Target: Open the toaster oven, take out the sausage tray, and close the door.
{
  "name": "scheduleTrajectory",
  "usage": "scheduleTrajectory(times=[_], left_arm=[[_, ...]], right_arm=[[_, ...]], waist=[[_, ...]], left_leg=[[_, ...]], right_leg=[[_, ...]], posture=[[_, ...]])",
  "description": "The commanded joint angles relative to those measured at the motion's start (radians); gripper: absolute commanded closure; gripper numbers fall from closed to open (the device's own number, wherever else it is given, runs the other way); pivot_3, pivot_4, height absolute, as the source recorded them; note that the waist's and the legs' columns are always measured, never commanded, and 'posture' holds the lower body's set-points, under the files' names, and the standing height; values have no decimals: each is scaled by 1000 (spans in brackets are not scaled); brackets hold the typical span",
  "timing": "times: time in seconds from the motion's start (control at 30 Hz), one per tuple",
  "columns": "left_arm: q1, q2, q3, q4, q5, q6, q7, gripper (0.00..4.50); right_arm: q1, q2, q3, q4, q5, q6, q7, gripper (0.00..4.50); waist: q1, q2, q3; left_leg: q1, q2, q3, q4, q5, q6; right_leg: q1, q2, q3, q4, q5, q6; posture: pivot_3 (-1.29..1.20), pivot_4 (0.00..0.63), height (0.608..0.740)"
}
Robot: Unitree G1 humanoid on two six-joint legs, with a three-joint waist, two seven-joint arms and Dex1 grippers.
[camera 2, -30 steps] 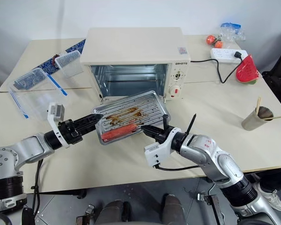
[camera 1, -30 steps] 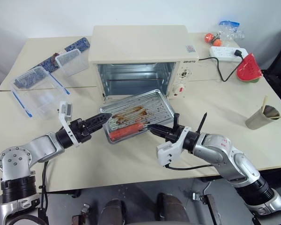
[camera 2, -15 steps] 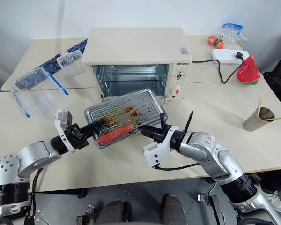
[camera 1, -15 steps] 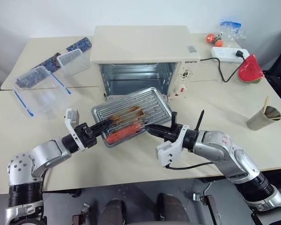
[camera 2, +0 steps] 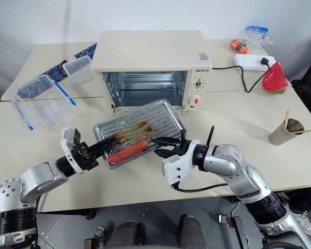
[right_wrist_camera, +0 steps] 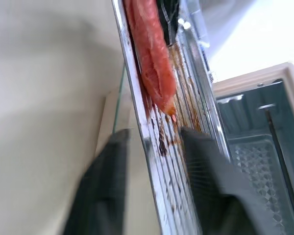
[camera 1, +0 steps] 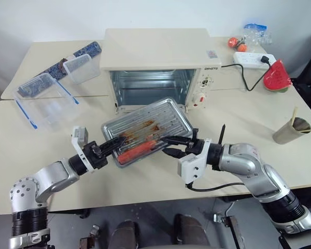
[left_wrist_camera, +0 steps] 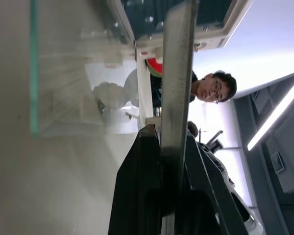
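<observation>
The cream toaster oven (camera 1: 160,57) stands at the back of the table with its shiny inside showing. Its glass door (left_wrist_camera: 68,83) is folded down flat in front. Above the door hangs the silver sausage tray (camera 1: 158,116), greasy and tilted, with the red sausage (camera 1: 140,150) along its near rim. My left gripper (camera 1: 115,142) is shut on the tray's left rim; in the left wrist view both fingers (left_wrist_camera: 139,186) clamp the metal edge. My right gripper (camera 1: 171,146) is open at the tray's near right rim, one finger (right_wrist_camera: 206,166) on each side, not pressing it.
Clear plastic containers (camera 1: 41,101) with blue clips lie at the left. A power strip (camera 1: 253,58), a watermelon slice (camera 1: 276,75) and a paper cup (camera 1: 287,132) with sticks occupy the right side. A person (left_wrist_camera: 213,88) shows beyond the oven in the left wrist view.
My left gripper has shut on the tray's left rim. My right gripper, shut on the tray before, has opened. The tray has sunk slightly toward me.
</observation>
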Motion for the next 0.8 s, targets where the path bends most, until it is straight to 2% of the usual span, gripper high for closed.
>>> scheduleTrajectory(times=[0.03,0.17,0.27,0.33,0.43,0.6,0.8], left_arm=[[30,0,100,-29,-35,4,-26,4500],[125,44,175,-59,-35,44,-112,4500],[227,51,265,-64,-35,66,-226,4500],[311,52,317,-79,-35,67,-283,4500],[414,16,380,-107,-35,42,-334,4500],[568,-62,488,-113,-35,-8,-365,4500],[602,-175,562,-152,-35,-83,-354,4500]], right_arm=[[20,-41,-66,1,199,-69,58,1267],[114,-121,-96,2,467,-44,219,32],[155,-152,-142,53,579,11,287,32],[164,-134,-187,105,627,68,271,32],[167,-106,-255,154,713,241,213,32],[153,-101,-306,231,768,403,248,32],[153,-90,-305,282,745,485,274,2012]], waist=[[0,0,0],[0,0,0],[0,0,0],[-4,-1,-1],[-1,-1,-1],[4,-2,-1],[21,-3,-2]], left_leg=[[0,0,0,0,0,0],[0,0,0,-1,0,0],[0,0,0,0,0,0],[1,0,2,0,0,0],[2,0,3,0,0,1],[2,0,4,0,-1,1],[2,0,5,1,-1,1]], right_leg=[[0,0,0,0,0,0],[0,0,0,0,0,0],[0,0,0,-1,0,0],[1,0,1,-1,0,0],[0,0,3,-1,0,-1],[1,0,4,-2,-1,-2],[1,0,5,-2,-1,-3]], posture=[[0,150,740],[0,150,740],[0,150,740],[0,150,740],[0,150,740],[0,150,740],[0,150,740]])
